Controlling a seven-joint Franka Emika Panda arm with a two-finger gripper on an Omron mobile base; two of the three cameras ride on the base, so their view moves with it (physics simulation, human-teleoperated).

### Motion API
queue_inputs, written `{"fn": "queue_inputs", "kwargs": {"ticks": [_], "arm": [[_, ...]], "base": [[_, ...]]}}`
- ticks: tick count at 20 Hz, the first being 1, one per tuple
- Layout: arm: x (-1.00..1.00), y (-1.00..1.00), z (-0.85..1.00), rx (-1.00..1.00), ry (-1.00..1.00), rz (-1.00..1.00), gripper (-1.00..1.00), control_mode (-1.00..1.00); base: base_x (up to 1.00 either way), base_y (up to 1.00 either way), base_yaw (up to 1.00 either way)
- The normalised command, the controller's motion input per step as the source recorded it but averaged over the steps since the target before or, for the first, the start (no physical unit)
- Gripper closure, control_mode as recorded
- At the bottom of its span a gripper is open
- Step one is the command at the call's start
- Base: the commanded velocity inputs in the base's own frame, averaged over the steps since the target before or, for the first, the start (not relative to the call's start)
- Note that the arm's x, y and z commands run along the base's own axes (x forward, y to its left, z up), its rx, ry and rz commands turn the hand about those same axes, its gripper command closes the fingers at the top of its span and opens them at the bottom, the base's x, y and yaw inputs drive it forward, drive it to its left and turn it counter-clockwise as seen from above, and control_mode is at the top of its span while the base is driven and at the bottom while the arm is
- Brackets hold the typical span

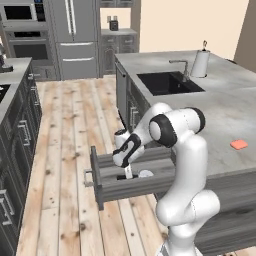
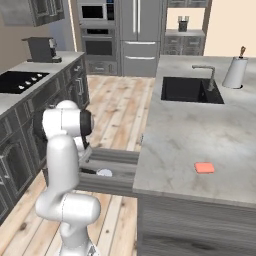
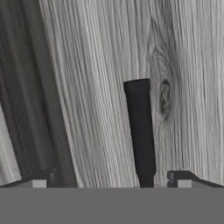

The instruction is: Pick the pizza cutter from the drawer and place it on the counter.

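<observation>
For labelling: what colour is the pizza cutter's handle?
Black; the pizza cutter handle shows best in the hand view.

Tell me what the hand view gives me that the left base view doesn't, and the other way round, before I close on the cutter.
Hand view: the pizza cutter's black handle lies on the wood-grain floor of the drawer, between the open gripper's two fingertips, with a gap on each side.

Left base view: the drawer stands pulled out beneath the counter, the cutter's pale round blade shows beside the lowered hand, and a small orange block lies on the counter.

Both: the cutter in the drawer, not yet gripped.
</observation>
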Motion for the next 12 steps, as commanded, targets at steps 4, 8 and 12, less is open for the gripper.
{"fn": "queue_inputs", "kwargs": {"ticks": [4,8,12], "arm": [[0.78,0.32,-0.24,-0.03,0.09,0.0,-1.0,-1.0],[0.82,0.2,-0.17,0.0,0.1,0.0,-1.0,-1.0],[0.38,-0.31,-0.36,0.0,0.1,0.01,-1.0,-1.0]], "base": [[0.0,0.0,0.0],[0.0,0.0,0.0],[0.0,0.0,0.0]]}}
